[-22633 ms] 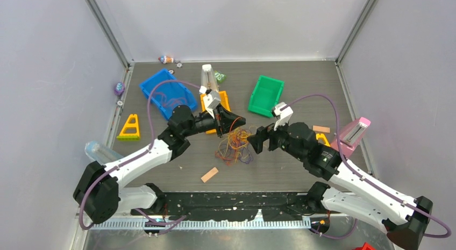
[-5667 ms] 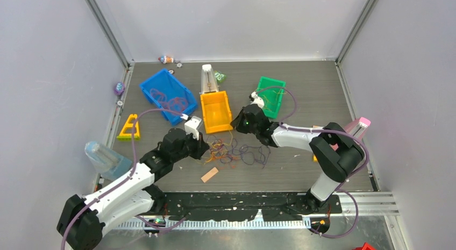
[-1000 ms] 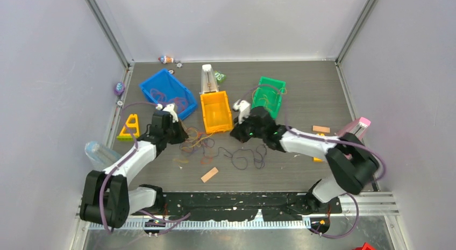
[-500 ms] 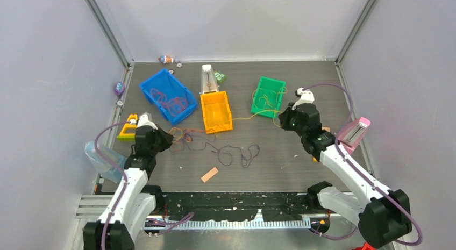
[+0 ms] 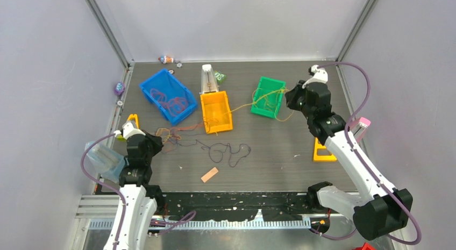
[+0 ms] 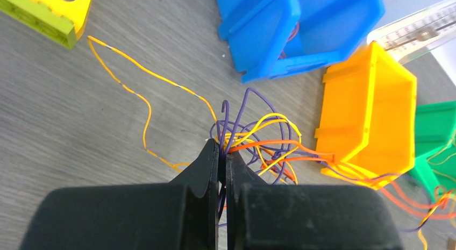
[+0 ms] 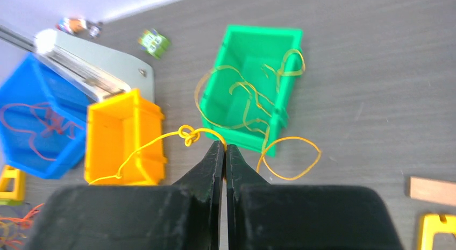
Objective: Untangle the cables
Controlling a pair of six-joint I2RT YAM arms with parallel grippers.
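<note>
My left gripper (image 5: 156, 141) (image 6: 223, 149) is shut on a small tangle of purple, orange and yellow cables (image 6: 258, 145) at the table's left. From that tangle (image 5: 171, 133) a dark purple strand (image 5: 226, 151) trails loosely to the right across the table. My right gripper (image 5: 289, 101) (image 7: 225, 147) is raised at the far right and shut on a yellow cable (image 7: 161, 140). This cable has a knot just before the jaws and runs back to the orange bin (image 5: 216, 122). More yellow loops (image 7: 253, 99) lie in and over the green bin (image 5: 258, 109). Red cables (image 5: 171, 103) lie in the blue bin (image 5: 155, 84).
A grey metronome-like object (image 5: 207, 78) stands behind the orange bin. A wooden block (image 5: 209, 175) lies near the front. A yellow triangle frame (image 5: 322, 153) and a pink-topped object (image 5: 359, 125) sit at the right. A clear bottle (image 5: 102, 158) is at the left.
Both arms have pulled apart, the left toward the near left and the right toward the far right. The tangle has stretched out and the yellow cable is drawn out from the orange bin.
</note>
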